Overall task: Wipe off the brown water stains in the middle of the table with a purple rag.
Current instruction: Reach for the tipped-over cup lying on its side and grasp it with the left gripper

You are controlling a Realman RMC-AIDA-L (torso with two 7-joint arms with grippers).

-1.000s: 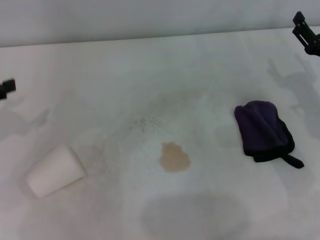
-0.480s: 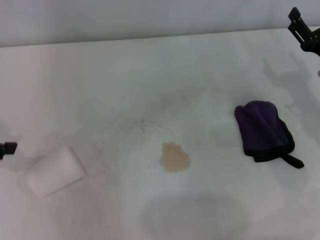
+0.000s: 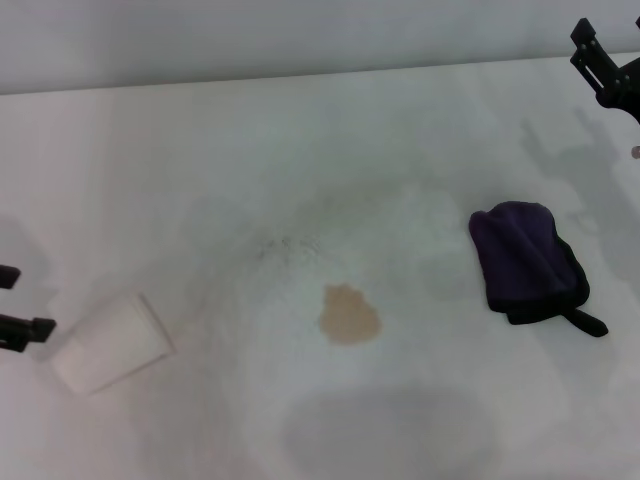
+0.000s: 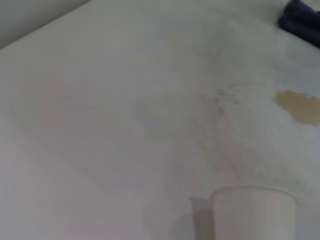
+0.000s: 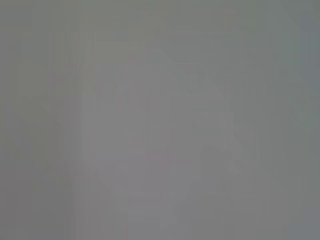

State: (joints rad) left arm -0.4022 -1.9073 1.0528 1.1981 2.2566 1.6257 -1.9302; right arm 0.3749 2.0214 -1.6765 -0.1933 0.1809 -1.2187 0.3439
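The brown water stain (image 3: 350, 315) is a small tan blotch on the white table (image 3: 300, 150), near the middle. It also shows in the left wrist view (image 4: 299, 105). The purple rag (image 3: 528, 262) lies folded to the stain's right, with its black tab pointing to the near right; a corner of it shows in the left wrist view (image 4: 300, 15). My left gripper (image 3: 15, 302) is at the left edge, open and empty, just left of a paper cup. My right gripper (image 3: 605, 65) is high at the far right, beyond the rag and apart from it.
A white paper cup (image 3: 110, 343) lies on its side at the near left, close to my left gripper; it also shows in the left wrist view (image 4: 252, 212). The right wrist view is plain grey and shows nothing.
My left gripper has moved along the left edge toward the near side and now sits beside the cup. My right gripper has shifted slightly. Rag, stain and cup have not moved.
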